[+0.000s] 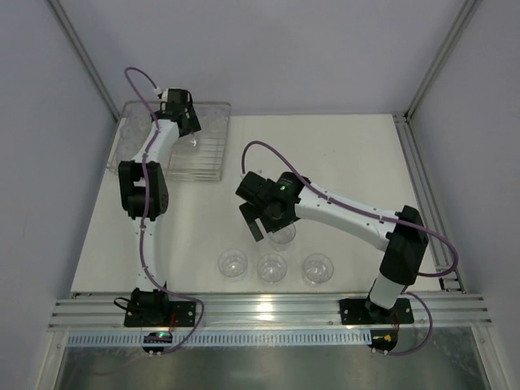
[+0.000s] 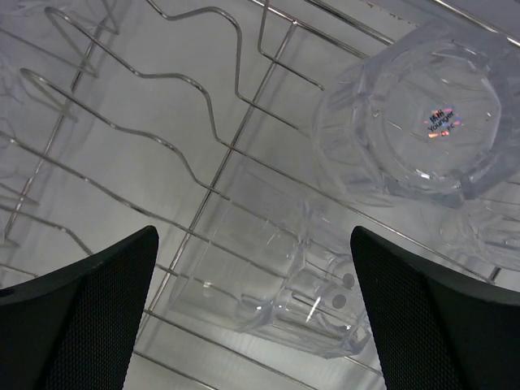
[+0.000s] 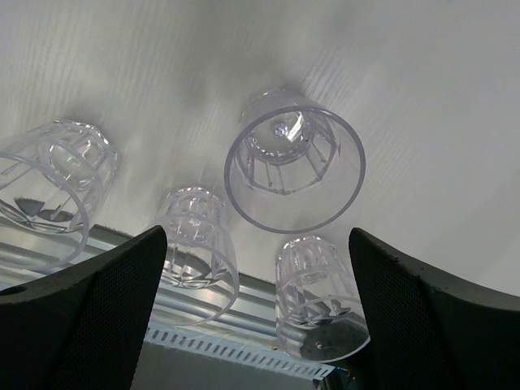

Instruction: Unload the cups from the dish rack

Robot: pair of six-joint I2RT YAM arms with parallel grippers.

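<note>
The dish rack (image 1: 208,159) stands at the table's far left. My left gripper (image 1: 186,123) hangs over it, open. In the left wrist view its jaws stand wide on either side of a clear cup (image 2: 276,280) lying on its side on the rack wires (image 2: 203,106), without touching it. A second cup (image 2: 422,122) rests bottom-up beside it. My right gripper (image 1: 260,223) is open above an upright cup (image 3: 294,158) on the table, apart from it. Three more cups (image 1: 232,262) (image 1: 271,267) (image 1: 318,268) stand in a row nearer the front edge.
An aluminium rail (image 1: 268,309) runs along the table's near edge, just in front of the row of cups. Frame posts rise at the back corners. The rack's upright wire dividers (image 2: 49,89) stand to the left of my left gripper.
</note>
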